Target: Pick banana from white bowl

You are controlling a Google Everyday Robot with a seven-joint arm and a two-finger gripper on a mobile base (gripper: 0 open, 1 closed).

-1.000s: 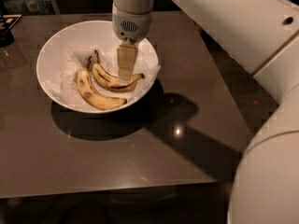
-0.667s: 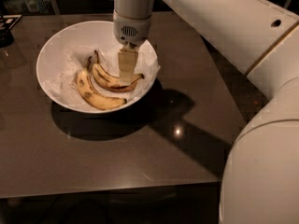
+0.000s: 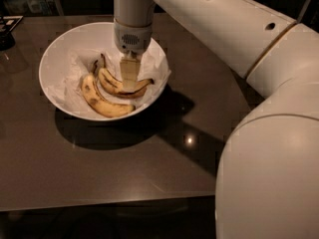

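On the dark brown tabletop [image 3: 124, 173], toward its far left corner, the big round white bowl [image 3: 47, 68] is holding two bananas. The fat brown-spotted yellow banana [image 3: 102, 102] is lying nearest, and the thin curved yellow banana [image 3: 112, 83] is lying just behind it. The robot's beige claw [image 3: 128, 86] is pointing down at the thin one's middle. The claw is about half open, but I cannot tell whether it is holding anything. A loose hold might be letting the smooth banana slip, or the claw might be bumping the fat one.

The bowl [image 3: 50, 59] stands on the table [image 3: 124, 178], toward its far left. In it, on a paper lining [image 3: 72, 68], two fruits lie side by side: the banana [image 3: 112, 83] behind and to the right, a second banana [image 3: 102, 105] just in front of it. The pincer [image 3: 128, 81], on an arm [image 3: 224, 24] coming from the right, is down inside the bowl over the banana's middle.
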